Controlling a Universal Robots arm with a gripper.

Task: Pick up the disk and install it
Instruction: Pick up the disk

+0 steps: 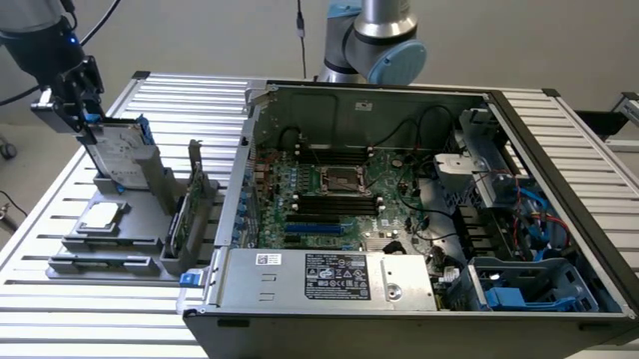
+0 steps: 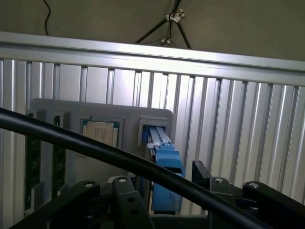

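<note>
The disk (image 1: 120, 153) stands upright on edge in a slot of the grey holder (image 1: 110, 247), at the exterior view's left. It is silver-grey with a white label and blue rails. My gripper (image 1: 85, 123) hangs at the disk's upper left corner. In the wrist view, the disk's blue rail (image 2: 164, 167) runs between the black fingers (image 2: 125, 200) of my gripper (image 2: 164, 193), with gaps on both sides. The gripper is open and straddles the rail without clamping it.
The open computer case (image 1: 379, 90) fills the middle and right, with a blue-railed drive bay (image 1: 519, 292) at its near right corner. The holder also carries a square processor chip (image 1: 100, 217) and an upright green card (image 1: 179, 224). A black cable (image 2: 95, 145) crosses the wrist view.
</note>
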